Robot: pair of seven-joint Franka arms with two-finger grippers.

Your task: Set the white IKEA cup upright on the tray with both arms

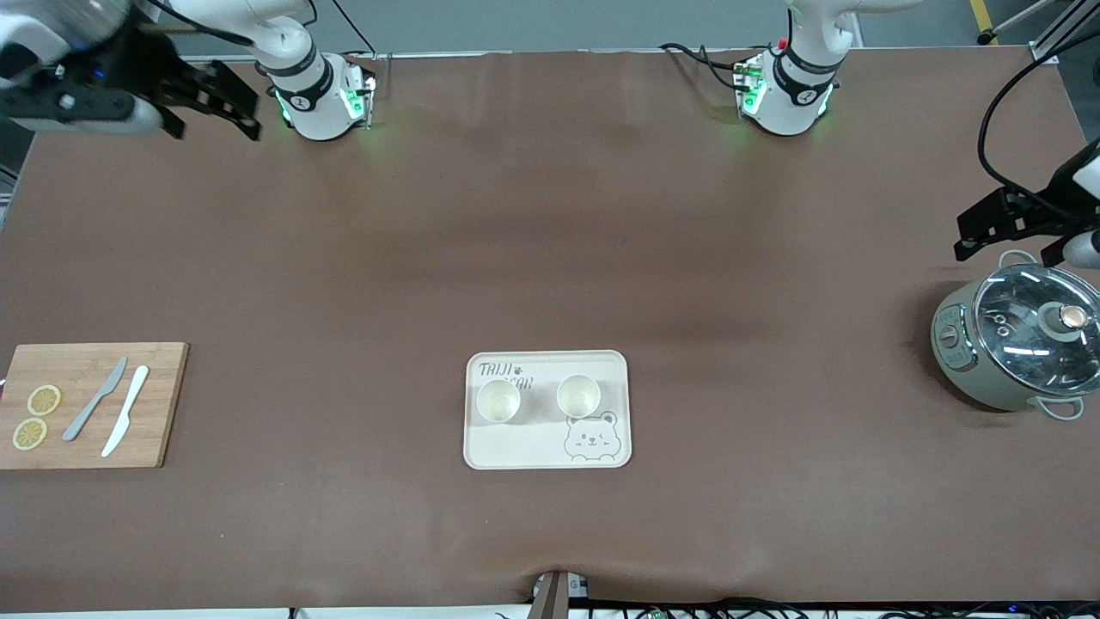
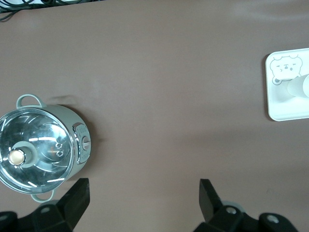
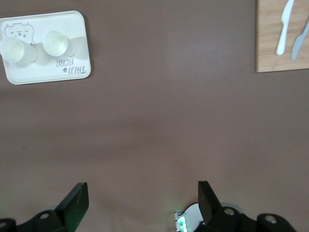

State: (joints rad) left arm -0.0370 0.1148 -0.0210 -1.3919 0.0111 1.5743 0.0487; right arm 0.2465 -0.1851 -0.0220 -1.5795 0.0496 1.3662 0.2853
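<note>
Two white cups stand upright, mouths up, side by side on the cream tray (image 1: 533,447) with the bear face: one (image 1: 498,401) toward the right arm's end, one (image 1: 578,396) toward the left arm's end. The tray (image 3: 29,72) and both cups (image 3: 55,42) (image 3: 12,49) also show in the right wrist view; the left wrist view shows the tray's edge (image 2: 285,106). My left gripper (image 1: 1005,234) is open and empty, high over the table beside the pot. My right gripper (image 1: 215,101) is open and empty, high over the table's corner near its base.
A grey-green pot with a glass lid (image 1: 1018,348) stands at the left arm's end (image 2: 41,147). A wooden cutting board (image 1: 159,404) with two knives (image 1: 125,423) and lemon slices (image 1: 43,400) lies at the right arm's end (image 3: 270,43).
</note>
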